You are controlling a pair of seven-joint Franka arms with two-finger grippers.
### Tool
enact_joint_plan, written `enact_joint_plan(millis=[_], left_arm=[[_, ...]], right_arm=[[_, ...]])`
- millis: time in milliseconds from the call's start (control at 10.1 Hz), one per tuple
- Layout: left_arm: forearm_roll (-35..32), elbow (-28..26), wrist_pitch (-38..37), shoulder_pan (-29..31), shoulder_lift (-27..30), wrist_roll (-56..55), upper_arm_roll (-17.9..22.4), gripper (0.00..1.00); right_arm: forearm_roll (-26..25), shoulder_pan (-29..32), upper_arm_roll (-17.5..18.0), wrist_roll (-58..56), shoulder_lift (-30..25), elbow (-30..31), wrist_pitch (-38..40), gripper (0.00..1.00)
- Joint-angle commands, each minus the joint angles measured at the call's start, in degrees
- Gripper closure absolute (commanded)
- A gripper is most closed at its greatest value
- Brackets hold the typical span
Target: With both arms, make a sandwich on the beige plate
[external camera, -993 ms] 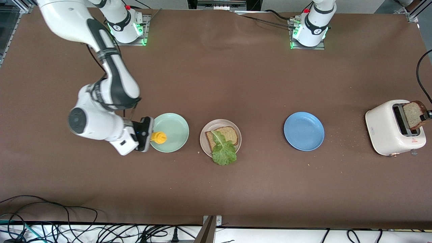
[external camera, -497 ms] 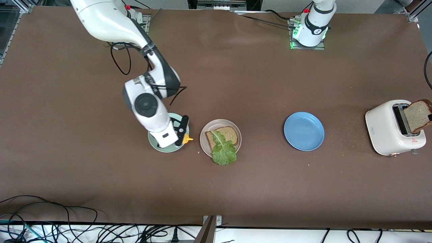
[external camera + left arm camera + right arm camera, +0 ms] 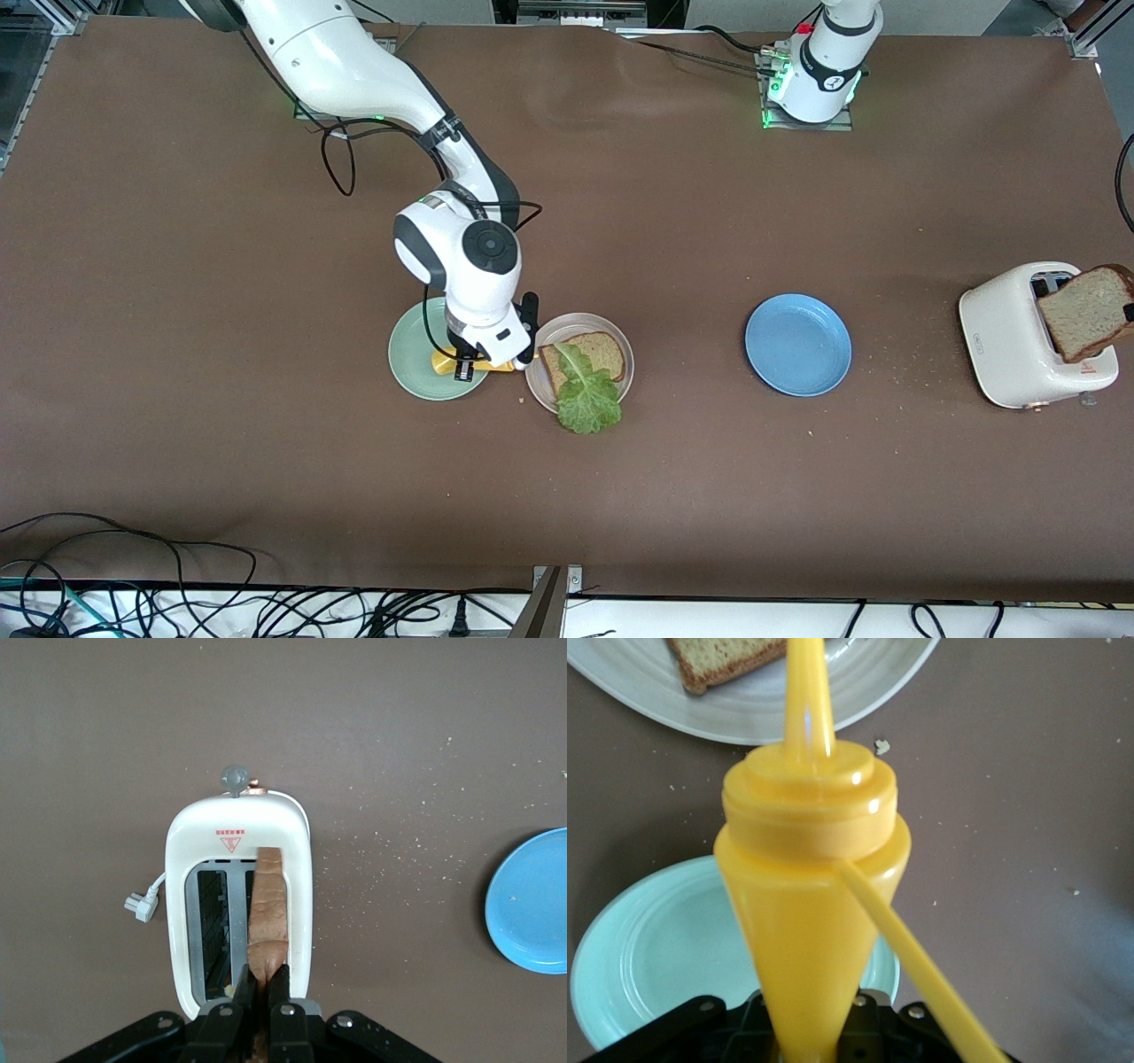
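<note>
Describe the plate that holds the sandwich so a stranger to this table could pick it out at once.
Three round plates sit in a row across the brown table. Take the middle one, the pale beige plate, between the mint-green plate toward the right arm's end and the blue plate toward the white toaster. It alone holds food: a brown bread slice under a ruffled green lettuce leaf.

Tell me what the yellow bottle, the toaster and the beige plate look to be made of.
Yellow bottle: glossy, slightly translucent plastic, judging by its highlights and molded ridges. Toaster: smooth cream-white shell, plastic or painted metal; the look leaves it open. Beige plate: matte, faintly speckled, with concentric ridges, probably plastic or a fiber composite rather than ceramic.
</note>
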State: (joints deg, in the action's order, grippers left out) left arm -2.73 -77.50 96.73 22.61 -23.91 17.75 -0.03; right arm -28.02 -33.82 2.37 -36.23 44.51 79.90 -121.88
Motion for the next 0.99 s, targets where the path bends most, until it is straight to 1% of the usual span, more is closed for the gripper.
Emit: enact_joint_plan(millis=[0,199,298,397,596,795,894], left_arm=[[-0.01,2.71,-2.33,-1.69,-1.14,-1.83,-0.05,1.00],[5.52,2.71,-3.56,-1.96,-0.88,-3.34,-0.05,1.00],[5.71,2.71,-3.91,-2.22,-0.88,-3.34,-0.23,1.00],[5.71,2.71,-4.00,-3.88,-0.70,-3.77,-0.14,1.00],[6.59,2.71,-4.97,-5.82,-0.61,-8.94,-0.23,1.00],[9.92,2.71,-5.23,-7.14,-0.61,-11.41,-0.14,1.00],[12.20,2.71,-5.23,-7.49,-0.70,-12.12,-0.14,1.00]], right_arm=[[-4.49,-2.56,-0.87,2.91,2.25,-2.38,2.00,1.00],[-8.27,-4.14,-0.87,5.81,3.39,-2.82,3.31,1.00],[-8.37,-4.06,-0.87,5.82,3.48,-2.82,3.58,1.00],[-8.46,-4.06,-0.87,5.82,3.48,-2.82,3.58,1.00],[-8.37,-3.88,-1.05,5.47,3.40,-2.91,4.02,1.00],[-7.49,-3.44,-1.58,4.68,2.78,-6.32,8.56,1.00],[-5.75,-2.48,-1.49,4.51,1.73,-7.21,11.11,1.00]])
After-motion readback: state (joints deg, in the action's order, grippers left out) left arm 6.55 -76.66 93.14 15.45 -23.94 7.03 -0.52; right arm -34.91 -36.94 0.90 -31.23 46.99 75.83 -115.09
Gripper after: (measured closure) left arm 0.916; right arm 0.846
